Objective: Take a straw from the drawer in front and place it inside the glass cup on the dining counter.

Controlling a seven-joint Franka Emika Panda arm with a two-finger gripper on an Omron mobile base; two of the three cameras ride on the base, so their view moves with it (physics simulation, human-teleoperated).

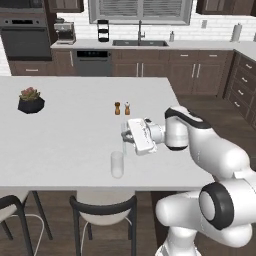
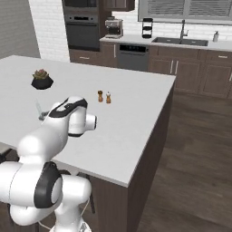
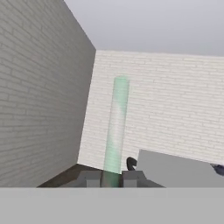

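Observation:
My gripper [image 1: 125, 134] is shut on the straw [image 1: 123, 146], a thin pale stick that hangs down from the fingers. It hovers over the white dining counter [image 1: 60, 140], just above and slightly right of the clear glass cup [image 1: 117, 164], which stands near the counter's front edge. The straw's lower end is close to the cup's rim; I cannot tell whether it is inside. In the hand view the straw [image 3: 117, 127] looks pale green and rises straight up from between the two fingertips [image 3: 89, 178]. The drawer is out of view.
A dark pot with a plant [image 1: 31, 101] sits at the counter's left. Two small shakers [image 1: 122, 108] stand behind the gripper. Stools [image 1: 102, 210] are tucked under the front edge. Kitchen cabinets and a sink line the back wall.

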